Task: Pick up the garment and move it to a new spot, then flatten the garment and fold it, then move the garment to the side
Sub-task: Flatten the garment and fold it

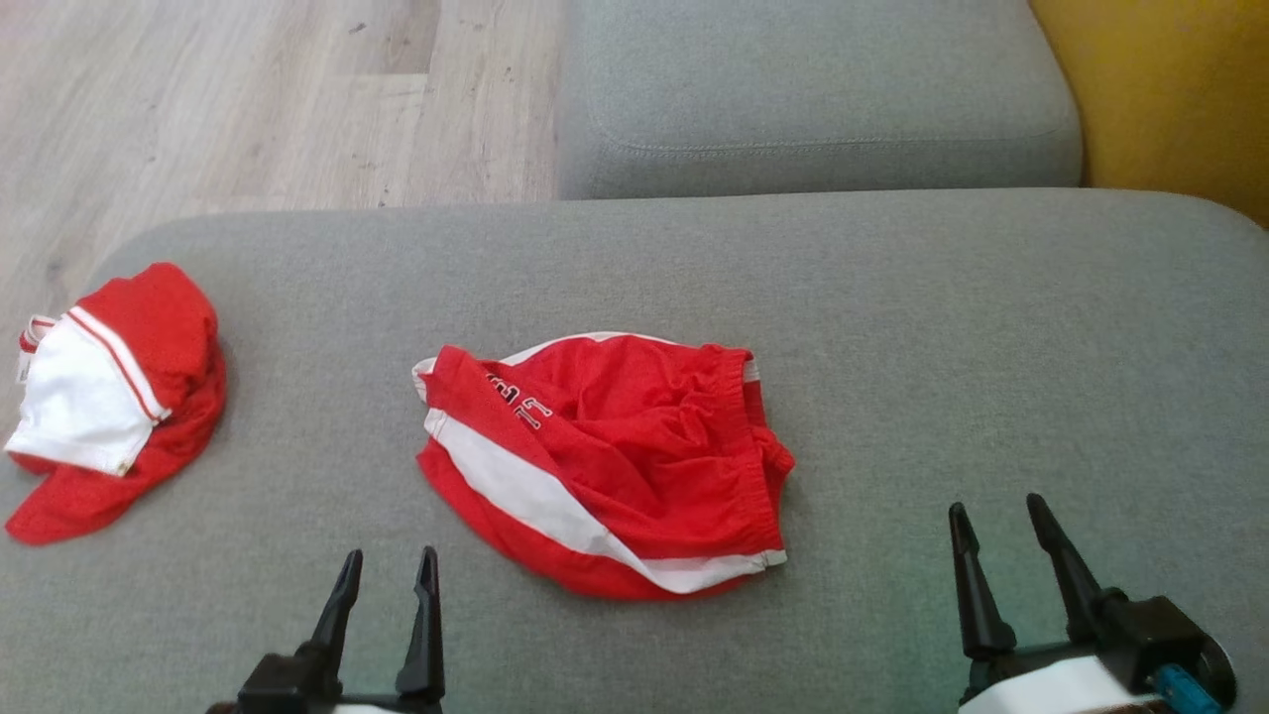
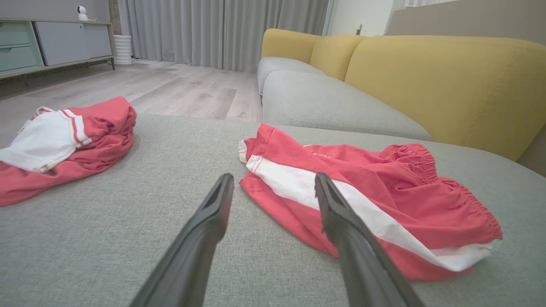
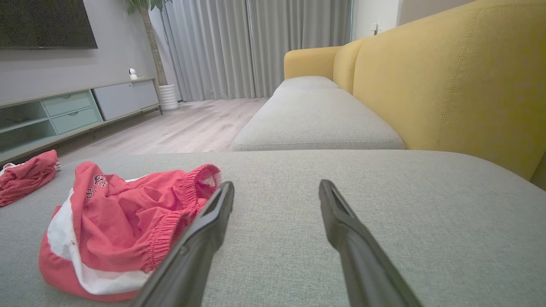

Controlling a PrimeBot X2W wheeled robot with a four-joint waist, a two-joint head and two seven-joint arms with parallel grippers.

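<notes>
Head view: the red shorts [image 1: 605, 461] are seen crumpled in the middle of the grey sofa cushion [image 1: 991, 347]. The left gripper [image 1: 390, 553] and right gripper [image 1: 995, 503] are held empty, jaws spread.
Left wrist view: nothing is folded (a red-and-white garment [image 2: 64, 140] lies apart).
Right wrist view: flattening, folding and moving aside are judged outstanding.

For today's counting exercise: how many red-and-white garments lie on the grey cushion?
2. The crumpled garment lies at the middle of the grey cushion; the bunched garment near its left edge.

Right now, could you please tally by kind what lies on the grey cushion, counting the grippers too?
Red-and-white shorts: 1
Other red-and-white garment: 1
Open grippers: 2 (left gripper, right gripper)
Total: 4
</notes>
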